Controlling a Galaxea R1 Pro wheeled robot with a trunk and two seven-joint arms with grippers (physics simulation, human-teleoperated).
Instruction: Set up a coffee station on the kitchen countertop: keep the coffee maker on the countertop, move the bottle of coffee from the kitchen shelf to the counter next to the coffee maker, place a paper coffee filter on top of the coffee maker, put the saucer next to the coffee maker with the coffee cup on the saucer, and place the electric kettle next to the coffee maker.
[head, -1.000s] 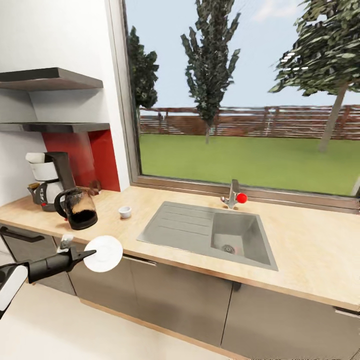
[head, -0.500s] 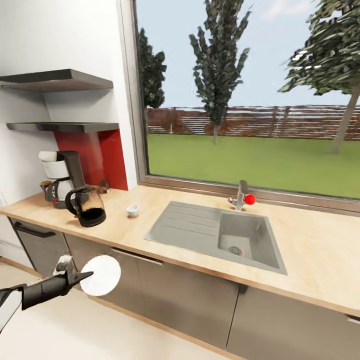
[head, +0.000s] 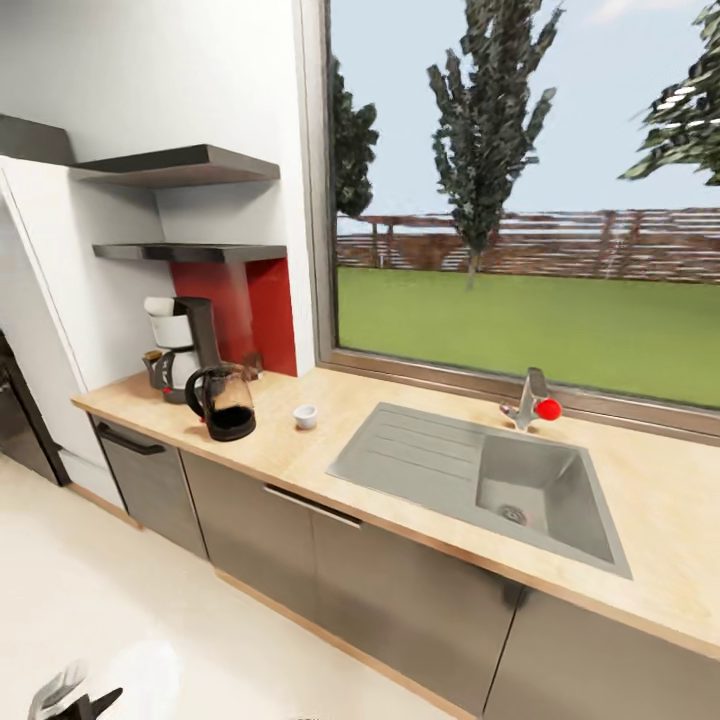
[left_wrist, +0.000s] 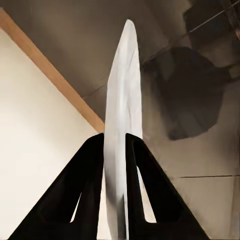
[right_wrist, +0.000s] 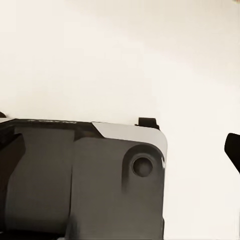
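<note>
The coffee maker stands at the left end of the countertop, with a white paper coffee filter on its top. A small bottle of coffee with an amber lid sits close against its left side. The electric kettle stands just in front of it, and the coffee cup is on the bare counter to the kettle's right. My left gripper is shut on the white saucer, seen edge-on between the fingers, low over the floor. My right gripper is open, with dark tips at both picture edges.
A grey sink with a red-knobbed tap is set into the counter on the right. Two black wall shelves hang above the coffee maker. Grey cabinets run under the counter, and pale floor lies in front. A dark appliance edge is at far left.
The whole view has turned to the left, so the camera moved. The left gripper, still holding the saucer, now shows much lower, at the picture's bottom-left corner.
</note>
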